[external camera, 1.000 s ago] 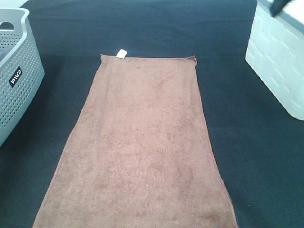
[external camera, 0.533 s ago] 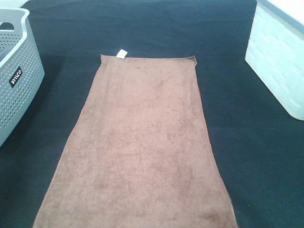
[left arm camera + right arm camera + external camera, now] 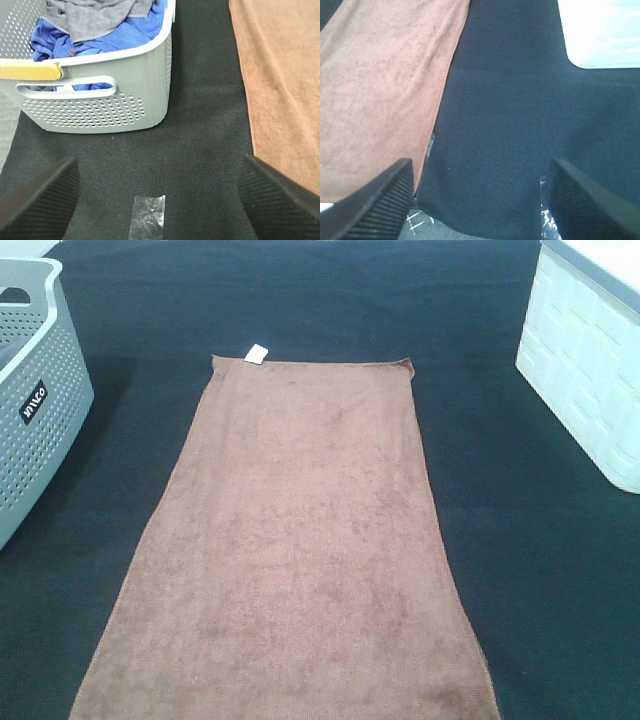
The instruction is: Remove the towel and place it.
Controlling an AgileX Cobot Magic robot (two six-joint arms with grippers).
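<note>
The reddish-brown towel lies flat and spread out on the black table cloth, its white tag at the far left corner. Neither gripper shows in the high view. In the left wrist view my left gripper is open over bare black cloth, with the towel's long edge off to one side. My right gripper is open too, above black cloth just beside the towel's other edge. Nothing sits between either pair of fingers.
A grey perforated basket stands at the left edge and holds blue and grey cloths. A white box stands at the right edge. A strip of clear tape lies on the cloth under my left gripper.
A dark shape at the top right corner, above the white box, has left the high view. The towel has not moved.
</note>
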